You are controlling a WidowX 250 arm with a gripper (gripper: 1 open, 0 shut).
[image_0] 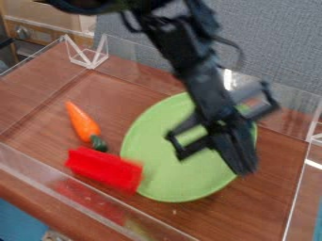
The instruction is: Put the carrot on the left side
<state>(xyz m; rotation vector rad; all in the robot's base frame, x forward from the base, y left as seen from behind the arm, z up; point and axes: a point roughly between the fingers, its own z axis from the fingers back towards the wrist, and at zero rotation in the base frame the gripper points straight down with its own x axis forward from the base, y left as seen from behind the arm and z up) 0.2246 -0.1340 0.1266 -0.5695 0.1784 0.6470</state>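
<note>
The small orange carrot (81, 120) lies on the wooden tray floor at the left, its dark green stem end (97, 143) pointing toward the front. To its right sits the green plate (164, 132). My gripper (236, 158) comes down over the plate's right part. It is blurred, with the jaws shut at the plate's right rim, apparently pinching it. A red rectangular block (104, 169) rests at the plate's front left edge, just in front of the carrot's stem.
Clear acrylic walls (51, 174) ring the wooden tray on all sides. A clear triangular stand (86, 52) sits at the back left corner. The arm (176, 42) slants across the tray from the top middle. Shelving stands behind at the far left.
</note>
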